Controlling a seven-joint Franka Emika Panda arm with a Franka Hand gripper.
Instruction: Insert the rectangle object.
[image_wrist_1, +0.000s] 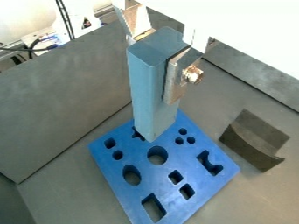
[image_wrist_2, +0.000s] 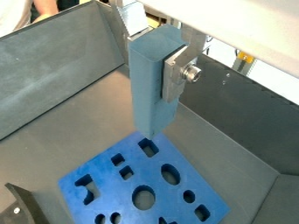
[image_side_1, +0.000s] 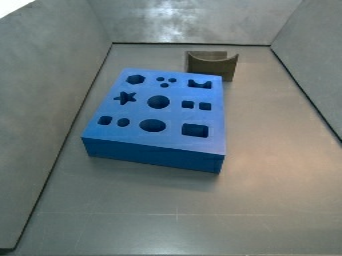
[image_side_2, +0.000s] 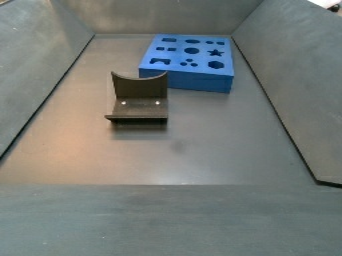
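Observation:
In both wrist views my gripper (image_wrist_1: 159, 73) (image_wrist_2: 156, 73) is shut on the rectangle object (image_wrist_1: 149, 98) (image_wrist_2: 149, 98), a pale-blue elongated block held upright by its upper end. One silver finger (image_wrist_1: 179, 80) presses its side; the other is hidden behind it. The block's lower end hangs over the large blue board with shaped holes (image_wrist_1: 187, 197) (image_wrist_2: 111, 203), near one corner. I cannot tell whether it touches the board. In both side views the board (image_side_1: 134, 140) (image_side_2: 203, 80) lies on the floor, and neither the gripper nor the block shows.
A dark olive-brown curved piece (image_wrist_1: 257, 138) (image_side_1: 210, 63) (image_side_2: 136, 98) stands on the floor beside the board. Grey sloping walls (image_side_1: 54, 90) (image_side_2: 287, 90) enclose the floor on all sides.

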